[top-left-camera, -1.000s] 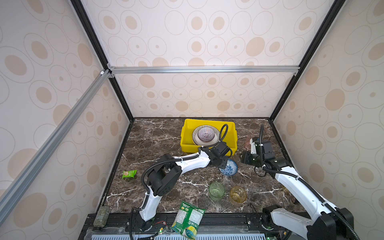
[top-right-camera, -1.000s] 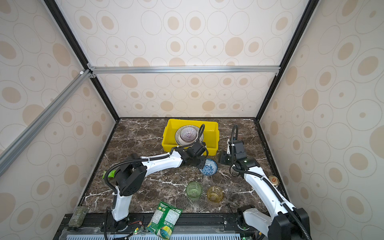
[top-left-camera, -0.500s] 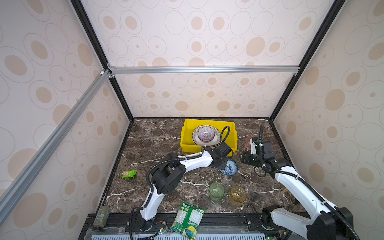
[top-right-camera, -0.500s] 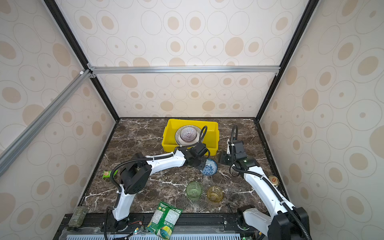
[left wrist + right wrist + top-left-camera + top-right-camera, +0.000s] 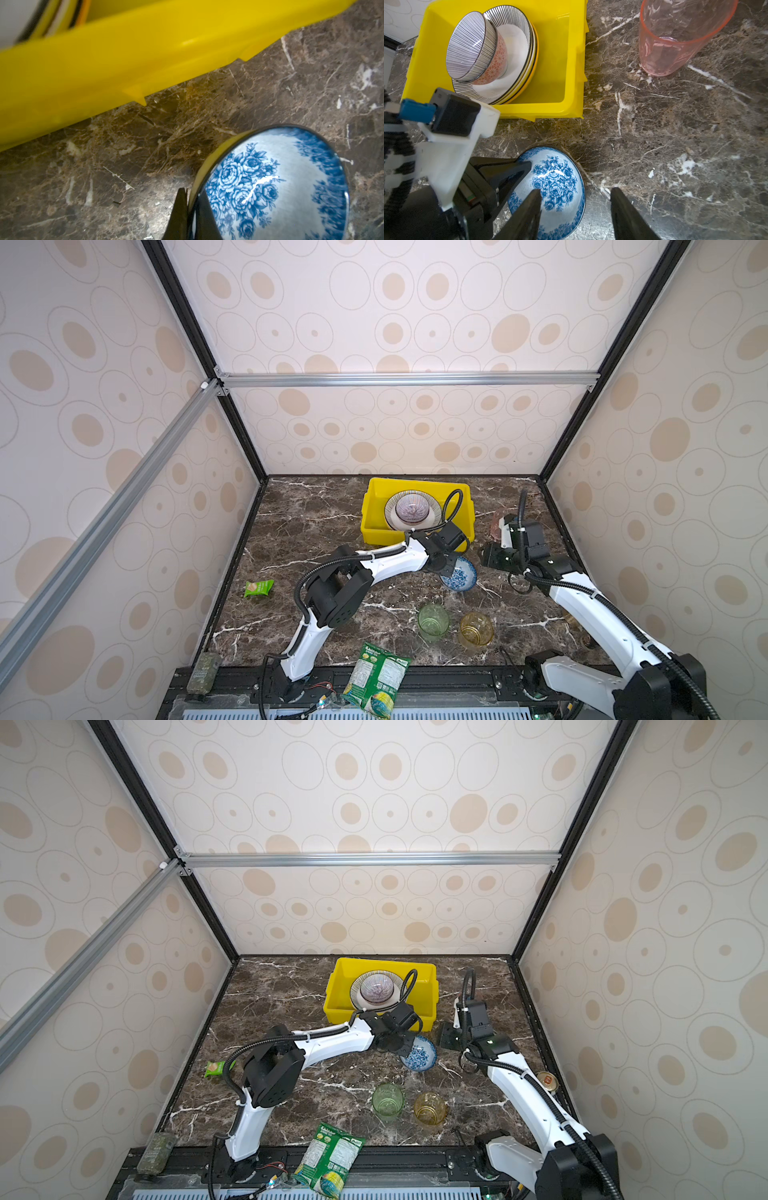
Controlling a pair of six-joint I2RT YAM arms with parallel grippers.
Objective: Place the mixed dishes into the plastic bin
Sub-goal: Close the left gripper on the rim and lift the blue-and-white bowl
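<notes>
At the near edge of the desk (image 5: 316, 522) a large green snack packet (image 5: 376, 676) lies half over the front rail. Just beyond it a green tumbler (image 5: 433, 621) and an amber tumbler (image 5: 476, 628) stand upright side by side, close but apart. Off to the left, near the side wall, lies a small green packet (image 5: 258, 588). Farther in, near the middle of the desk, is the blue floral bowl (image 5: 461, 576). The left pincer (image 5: 190, 193) is closed on the bowl's rim, with one finger inside the bowl and one outside. The bowl looks tipped, and I cannot tell whether its base touches the desk. Just to the right of the bowl, the right pincer (image 5: 574, 192) hangs with its jaws well apart and nothing between them. Behind the bowl and near it, but not touching, sits the yellow plastic bin (image 5: 372, 506). It holds a stack of striped plates (image 5: 390, 514) leaning toward one side. A striped bowl (image 5: 411, 508) rests tilted on top of the stack. To the right of the bin, a pink tumbler (image 5: 675, 41) stands upright on the desk, outside the bin and apart from it. In both top views the right arm partly hides this tumbler.
</notes>
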